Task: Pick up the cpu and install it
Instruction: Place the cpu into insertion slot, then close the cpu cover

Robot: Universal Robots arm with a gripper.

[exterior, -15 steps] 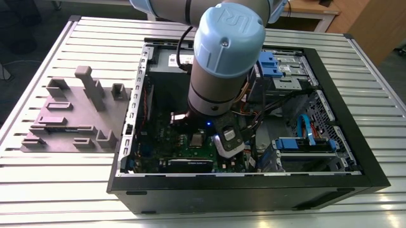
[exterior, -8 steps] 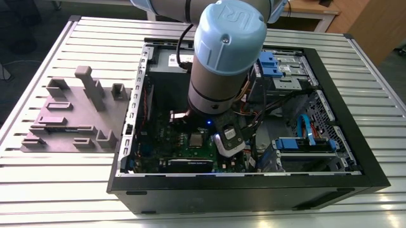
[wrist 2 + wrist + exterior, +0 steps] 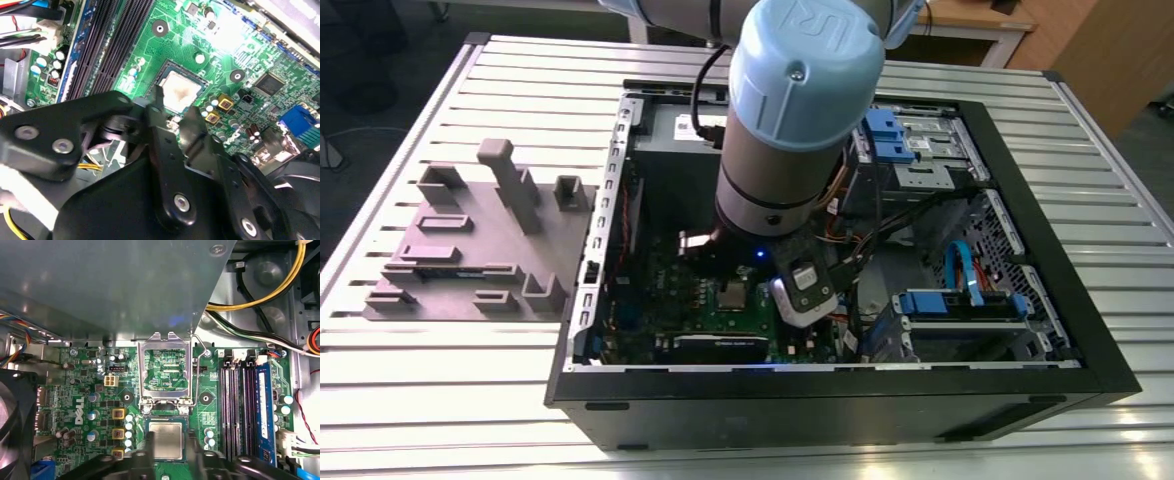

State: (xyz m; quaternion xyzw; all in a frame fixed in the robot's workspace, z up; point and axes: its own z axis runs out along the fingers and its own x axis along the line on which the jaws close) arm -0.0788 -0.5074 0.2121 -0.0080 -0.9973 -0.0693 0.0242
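The cpu (image 3: pixel 166 440), a small square chip with a silver-grey top, lies flat in its socket on the green motherboard (image 3: pixel 80 405); it also shows in the second wrist view as the cpu (image 3: pixel 182 91) and in the exterior view as the cpu (image 3: pixel 734 293). The socket's metal retention frame (image 3: pixel 165 371) stands tipped open beside it. My gripper (image 3: pixel 175 111) hovers just above the chip inside the computer case (image 3: pixel 854 400). Its black fingers (image 3: pixel 148 449) stand apart on either side of the chip, open and holding nothing.
A grey power supply box (image 3: pixel 100 285) sits close beside the socket. Memory slots (image 3: pixel 245 405), a fan (image 3: pixel 15 415) and yellow and black cables (image 3: pixel 280 285) crowd the board. A grey fixture with upright blocks (image 3: pixel 480 240) stands outside the case at the exterior view's left.
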